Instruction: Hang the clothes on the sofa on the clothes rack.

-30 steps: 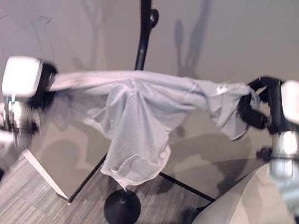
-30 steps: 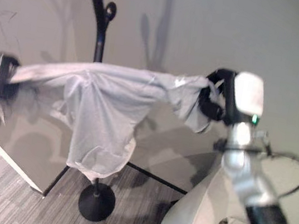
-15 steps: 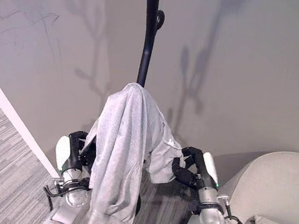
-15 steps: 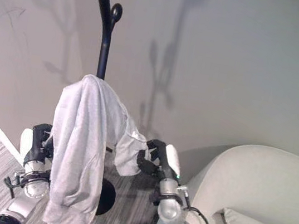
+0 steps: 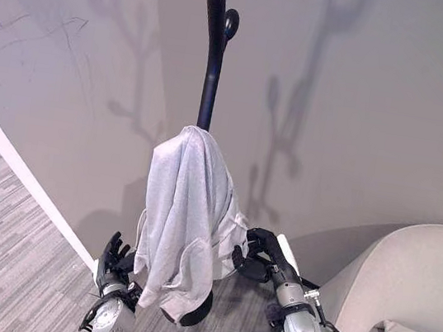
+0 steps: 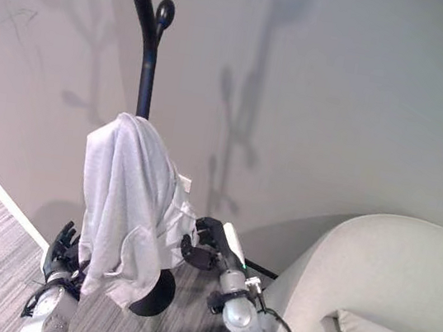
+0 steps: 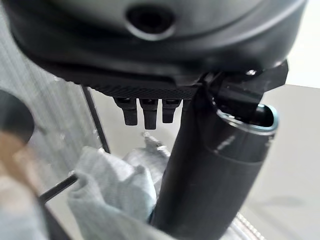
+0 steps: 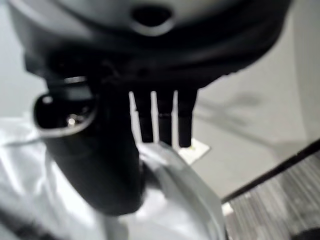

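Grey shirt (image 5: 184, 210) draped over black rack (image 5: 211, 56) at frame centre, left hand (image 5: 116, 255) open at lower left beside hem, right hand (image 5: 262, 254) curled, pinching shirt edge, sofa (image 5: 404, 285) lower right

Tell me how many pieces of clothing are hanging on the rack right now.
1: a light grey garment draped over the black clothes rack, hanging down between the left hand and the right hand. Its folds could hide another piece.
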Available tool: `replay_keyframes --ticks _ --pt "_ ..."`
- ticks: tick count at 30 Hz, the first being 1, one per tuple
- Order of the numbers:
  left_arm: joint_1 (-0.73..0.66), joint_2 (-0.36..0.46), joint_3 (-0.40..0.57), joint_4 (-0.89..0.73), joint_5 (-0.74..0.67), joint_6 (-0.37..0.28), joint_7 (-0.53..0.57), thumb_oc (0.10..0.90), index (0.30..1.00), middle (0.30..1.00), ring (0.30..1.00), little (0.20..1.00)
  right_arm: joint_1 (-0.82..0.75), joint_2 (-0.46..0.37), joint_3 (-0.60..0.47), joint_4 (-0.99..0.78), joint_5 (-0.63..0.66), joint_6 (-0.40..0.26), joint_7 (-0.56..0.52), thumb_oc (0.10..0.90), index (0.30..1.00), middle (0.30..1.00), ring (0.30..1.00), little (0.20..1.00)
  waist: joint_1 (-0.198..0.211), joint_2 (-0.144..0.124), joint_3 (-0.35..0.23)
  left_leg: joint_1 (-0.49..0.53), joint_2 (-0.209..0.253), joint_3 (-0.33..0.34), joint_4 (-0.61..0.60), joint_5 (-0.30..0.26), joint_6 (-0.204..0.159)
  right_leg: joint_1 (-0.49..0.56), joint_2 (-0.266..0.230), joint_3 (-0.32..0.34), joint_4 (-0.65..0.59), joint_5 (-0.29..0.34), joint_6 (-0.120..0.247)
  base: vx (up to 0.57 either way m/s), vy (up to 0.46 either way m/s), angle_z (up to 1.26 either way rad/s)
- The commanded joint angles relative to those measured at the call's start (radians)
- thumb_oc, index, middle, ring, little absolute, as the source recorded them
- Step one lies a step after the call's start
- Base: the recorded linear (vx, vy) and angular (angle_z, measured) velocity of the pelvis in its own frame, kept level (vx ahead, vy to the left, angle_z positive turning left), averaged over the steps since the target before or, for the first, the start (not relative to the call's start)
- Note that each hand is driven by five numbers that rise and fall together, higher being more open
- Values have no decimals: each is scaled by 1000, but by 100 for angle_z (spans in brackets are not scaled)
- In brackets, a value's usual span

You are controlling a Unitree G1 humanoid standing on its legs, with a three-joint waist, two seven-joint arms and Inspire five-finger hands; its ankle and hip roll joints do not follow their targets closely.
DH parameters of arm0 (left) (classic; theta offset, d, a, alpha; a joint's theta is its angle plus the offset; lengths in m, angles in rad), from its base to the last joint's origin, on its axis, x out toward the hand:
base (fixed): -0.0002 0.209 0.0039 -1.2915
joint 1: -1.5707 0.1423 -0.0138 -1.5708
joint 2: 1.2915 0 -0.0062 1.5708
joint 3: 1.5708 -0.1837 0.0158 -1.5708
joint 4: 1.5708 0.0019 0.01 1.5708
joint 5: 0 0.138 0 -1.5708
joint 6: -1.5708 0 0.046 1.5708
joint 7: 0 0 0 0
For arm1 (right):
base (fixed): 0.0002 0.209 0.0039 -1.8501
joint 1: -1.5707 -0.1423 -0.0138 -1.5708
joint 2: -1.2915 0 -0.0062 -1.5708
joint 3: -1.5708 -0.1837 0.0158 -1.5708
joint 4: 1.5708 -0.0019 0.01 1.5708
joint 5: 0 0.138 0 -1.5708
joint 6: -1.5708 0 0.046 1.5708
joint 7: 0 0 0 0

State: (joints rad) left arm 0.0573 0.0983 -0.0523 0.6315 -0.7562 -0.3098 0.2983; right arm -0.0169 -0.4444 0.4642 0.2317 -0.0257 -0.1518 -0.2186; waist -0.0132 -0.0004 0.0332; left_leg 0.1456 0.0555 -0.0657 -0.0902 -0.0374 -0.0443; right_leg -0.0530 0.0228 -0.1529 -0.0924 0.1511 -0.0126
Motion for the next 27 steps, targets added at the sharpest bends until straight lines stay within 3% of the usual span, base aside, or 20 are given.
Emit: replay_keyframes --ticks 1,4,7,8,11,12,14,15,17,18,19,21,23,27 --pt "-33 23 34 78 -60 -21 -55 800 900 900 900 900 -41 1 -51 -18 110 -92 27 800 900 900 900 900 18 -58 -38 23 -29 20 3 -67 18 23 -94 24 10 -56 113 -4 -12 12" --pt "-2 19 71 143 -85 -8 -124 800 900 900 900 900 -24 -4 -100 4 208 -120 68 800 900 900 900 900 27 -64 -35 22 -28 16 3 -64 17 26 -95 17 10 -57 113 0 0 0" --pt "-10 20 157 350 -83 8 -189 800 900 900 900 900 -5 -25 -132 11 237 -136 116 800 900 900 900 900 34 -71 -34 23 -26 13 3 -63 15 29 -93 17 11 -61 114 0 0 0" --pt "-11 20 157 350 -83 8 -189 800 900 900 900 900 -5 -25 -132 11 237 -136 116 800 900 900 900 900 34 -71 -33 23 -26 13 3 -63 15 29 -93 17 11 -61 114 0 0 0" --pt "-3 57 273 593 -3 34 -214 800 900 900 900 900 18 -73 -184 -5 318 -151 189 800 900 900 900 900 35 -74 -34 28 -24 19 4 -67 15 26 -86 30 14 -62 115 0 0 0" --pt "-5 58 274 594 -4 34 -215 800 900 900 900 900 18 -74 -184 -5 319 -151 190 800 900 900 900 900 36 -75 -33 29 -24 19 4 -68 15 26 -86 31 14 -62 115 0 0 0" --pt "26 62 325 640 -22 38 -225 800 900 900 900 900 65 -28 -250 19 481 -159 239 800 900 900 900 900 32 -75 -34 39 -23 37 5 -74 17 25 -77 42 17 -62 114 7 -12 -7" --pt "26 62 325 640 -22 38 -225 800 900 900 900 900 65 -28 -250 19 481 -159 239 800 900 900 900 900 33 -75 -34 39 -23 38 5 -74 17 25 -77 43 17 -62 114 17 -10 -15" --pt "36 60 338 658 -43 47 -230 800 900 900 900 900 101 41 -294 71 606 -162 255 800 900 900 900 900 28 -74 -36 45 -22 42 4 -76 17 30 -74 44 18 -66 113 18 -2 -24" --pt "45 54 330 668 -50 49 -241 800 900 900 900 900 126 126 -335 166 748 -160 270 800 900 900 900 900 23 -73 -39 49 -22 42 4 -77 18 36 -73 41 17 -69 112 22 1 -9" --pt "47 54 325 671 -55 51 -242 800 900 900 900 900 131 147 -340 207 777 -156 271 800 900 900 900 900 23 -74 -39 51 -20 41 4 -78 17 38 -73 39 18 -70 112 0 0 0" --pt "33 50 274 685 -46 56 -237 800 900 900 900 900 101 241 -356 463 936 -122 246 800 900 900 900 900 23 -72 -42 52 -17 35 4 -78 14 42 -72 34 18 -75 109 10 0 2" --pt "-13 57 178 705 21 70 -227 800 900 900 900 900 4 317 -378 863 1056 2 233 800 900 900 900 900 37 -67 -47 49 -15 20 4 -77 12 49 -71 28 16 -79 105 34 -4 10" --pt "-55 59 116 720 85 79 -218 800 900 900 900 900 -73 345 -447 1135 1071 63 212 800 900 900 900 900 52 -57 -47 47 -12 3 5 -76 11 58 -70 18 13 -87 100 37 -2 19"
